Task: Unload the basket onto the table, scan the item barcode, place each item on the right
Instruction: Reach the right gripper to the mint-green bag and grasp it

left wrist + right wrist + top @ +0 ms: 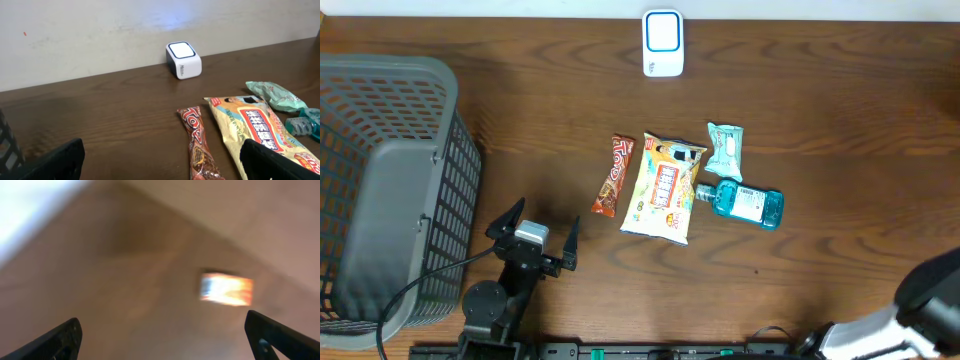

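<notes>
Two black fingers (55, 162) of the left gripper (162, 167) poke up at the bottom corners of the left wrist view. They are spread wide and touch none of the snacks. From above, this left gripper (541, 224) hovers well above the brown worktop (840, 110), just beside the grey basket (390, 190).

Four things lie bunched in the middle of the worktop. The red snack bar (614, 176) is nearest the left gripper. Next to it lies the big yellow snack bag (665, 187). A small green packet (725, 150) rests by the bag's top corner, and a blue bottle (745, 204) lies on its side, with its cap end touching the bag.

The white scanner (663, 42) with a blue ring stands at the far edge of the worktop, well apart from the snacks. In the left wrist view the scanner (184, 60) sits by the wall.

The right gripper (167, 340) is spread wide too, with one finger at each bottom corner. Its view is very blurry: just brown and one bright patch. From above, only the right arm (920, 300) shows, at the bottom right corner.
</notes>
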Robot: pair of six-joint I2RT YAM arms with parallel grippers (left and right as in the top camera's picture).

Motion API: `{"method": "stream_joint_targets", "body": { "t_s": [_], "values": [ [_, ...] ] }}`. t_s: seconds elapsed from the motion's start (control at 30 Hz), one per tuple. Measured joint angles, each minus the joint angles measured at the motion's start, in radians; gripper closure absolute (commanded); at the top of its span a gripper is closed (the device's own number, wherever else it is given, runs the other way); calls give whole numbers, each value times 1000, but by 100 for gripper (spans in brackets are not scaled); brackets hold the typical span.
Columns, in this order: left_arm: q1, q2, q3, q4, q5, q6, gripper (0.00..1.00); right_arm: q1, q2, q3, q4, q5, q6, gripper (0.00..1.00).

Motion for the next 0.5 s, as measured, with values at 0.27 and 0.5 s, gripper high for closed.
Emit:
{"method": "stream_joint_targets", "body": {
  "t_s": [0.27, 0.5],
  "values": [
    [0, 0, 0, 0, 0, 0, 1, 224, -77, 6, -98, -550, 116, 1],
    [0, 0, 0, 0, 0, 0, 1, 542, 13, -19, -123, -663, 121, 5]
  ]
}}
